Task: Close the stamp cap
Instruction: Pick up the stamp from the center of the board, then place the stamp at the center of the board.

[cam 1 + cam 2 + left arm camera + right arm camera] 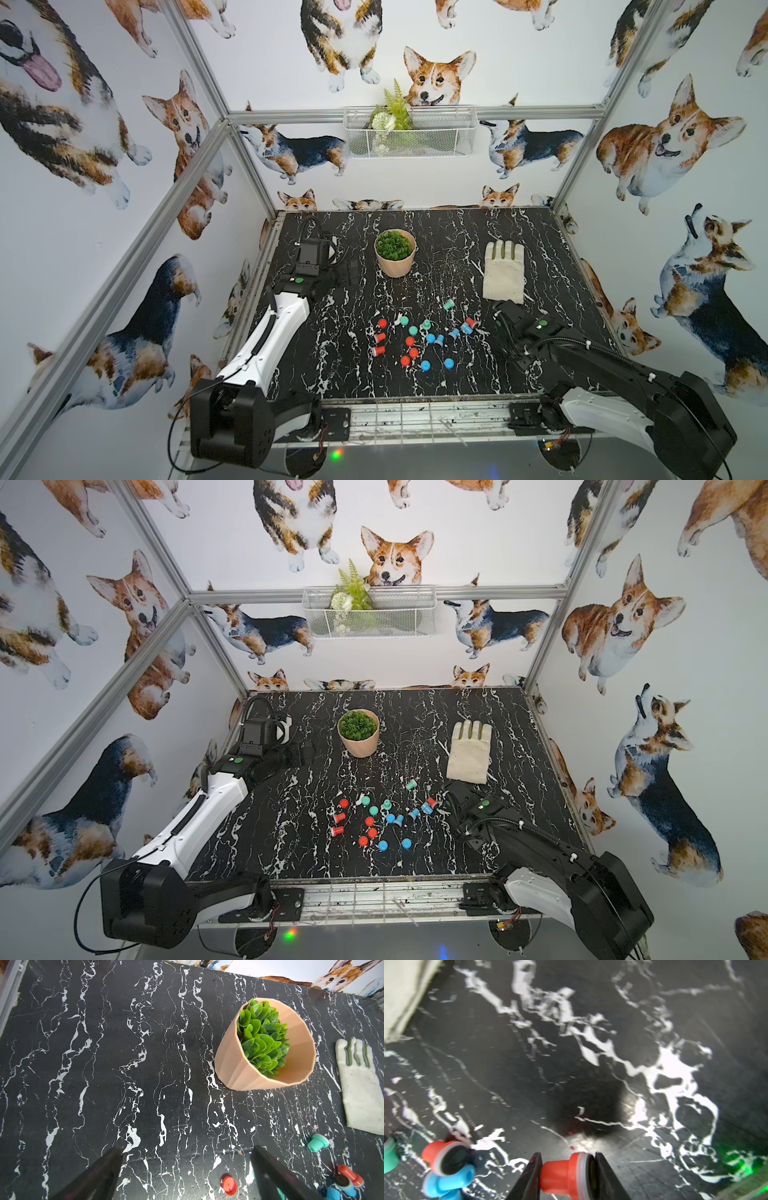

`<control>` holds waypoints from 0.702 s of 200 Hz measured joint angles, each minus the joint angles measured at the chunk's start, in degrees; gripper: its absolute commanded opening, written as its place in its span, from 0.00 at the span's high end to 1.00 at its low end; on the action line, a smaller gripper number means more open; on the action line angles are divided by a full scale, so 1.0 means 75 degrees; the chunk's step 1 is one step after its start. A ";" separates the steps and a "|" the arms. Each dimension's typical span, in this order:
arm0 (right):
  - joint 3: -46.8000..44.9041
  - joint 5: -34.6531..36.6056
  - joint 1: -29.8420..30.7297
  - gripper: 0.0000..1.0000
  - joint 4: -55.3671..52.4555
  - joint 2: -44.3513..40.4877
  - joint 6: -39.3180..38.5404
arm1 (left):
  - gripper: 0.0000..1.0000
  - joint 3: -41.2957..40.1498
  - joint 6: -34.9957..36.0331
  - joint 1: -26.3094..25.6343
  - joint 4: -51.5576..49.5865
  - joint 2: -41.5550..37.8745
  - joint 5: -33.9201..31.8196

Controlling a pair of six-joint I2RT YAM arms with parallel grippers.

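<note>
Right gripper [568,1156] clenched on red stamp [560,1174], lengthwise: one jaw on handle end, other on black ink pad. Stamp near glove [400,991], low over marble table [591,1022]. Left gripper [188,1148] gaped, empty. Stamp judged light, rigid, slick plastic; pad soft, so safer hold across handle.

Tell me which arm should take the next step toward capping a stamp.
Right. The right gripper pinches a red stamp end to end; the left gripper hangs open over bare table near the plant pot.
</note>
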 measured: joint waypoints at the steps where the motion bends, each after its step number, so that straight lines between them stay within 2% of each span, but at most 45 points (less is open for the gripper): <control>1: 0.0020 -0.0003 -0.0009 0.68 0.0000 0.0023 -0.0041 | 0.00 0.0000 0.0003 0.0000 0.0000 0.0003 -0.0003; 58: 0.2302 -0.0530 -0.0230 0.74 -0.0154 0.2159 -0.3579 | 0.00 0.0006 0.0128 0.0000 -0.0006 0.0087 -0.0201; 140: 0.5438 -0.1367 -0.0443 0.64 -0.1448 0.4718 -0.8466 | 0.00 0.0067 0.0245 0.0000 -0.0067 0.0291 -0.0458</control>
